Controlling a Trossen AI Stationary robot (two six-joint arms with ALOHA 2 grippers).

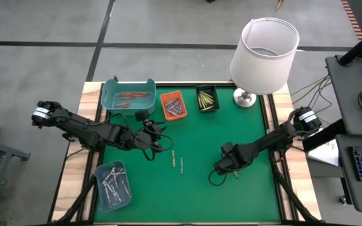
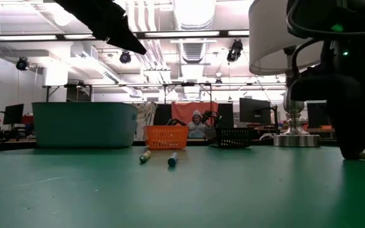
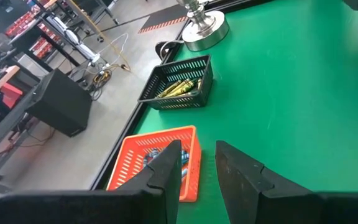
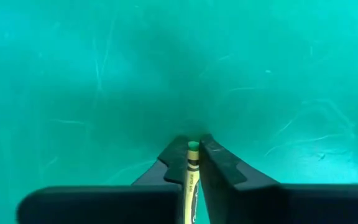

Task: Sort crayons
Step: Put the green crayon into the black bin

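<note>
The right end effector [image 4: 192, 163] is down on the green table [image 1: 244, 138], pinching a yellow-green crayon [image 4: 192, 171]. The left end effector [image 3: 197, 171] hangs partly open above the green table.

Green table mat [image 1: 244, 194]; teal tray [image 1: 128, 92]; orange mesh tray [image 1: 173, 105]; black mesh tray [image 1: 207, 99] with yellow-green crayons [image 3: 178, 88]; pale blue tray [image 1: 112, 184]; white lampshade [image 1: 264, 55]; yellow-and-black-banded, green-tipped crayon [image 4: 192, 171] between dark fingers
</note>
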